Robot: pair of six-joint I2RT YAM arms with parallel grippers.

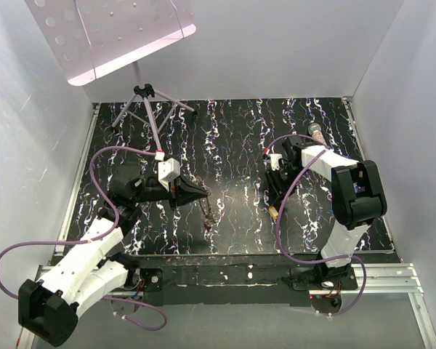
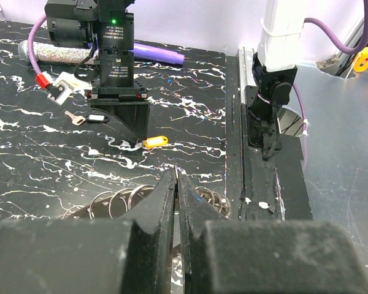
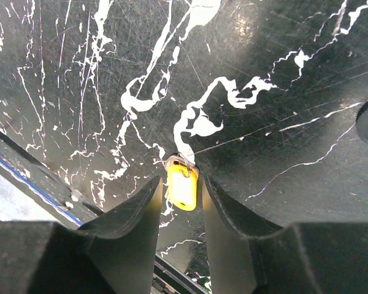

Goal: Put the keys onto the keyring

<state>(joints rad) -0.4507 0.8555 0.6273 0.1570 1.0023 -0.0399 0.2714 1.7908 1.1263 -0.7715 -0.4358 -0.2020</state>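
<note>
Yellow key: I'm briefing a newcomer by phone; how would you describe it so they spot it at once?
Find the right arm on the black marbled table. At its open hand, framed by the two fingers, lies the yellow key. Its bright yellow plastic head sets it apart from the black-tagged key nearby.

The table (image 1: 232, 145) between the arms is free for passing. The right gripper (image 3: 182, 182) straddles a yellow key (image 3: 183, 187) — scant room beside it. Rings (image 2: 119, 201) crowd the left gripper (image 2: 176, 176), and a tripod (image 1: 149, 102) seemingly blocks the far-left corner.
</note>
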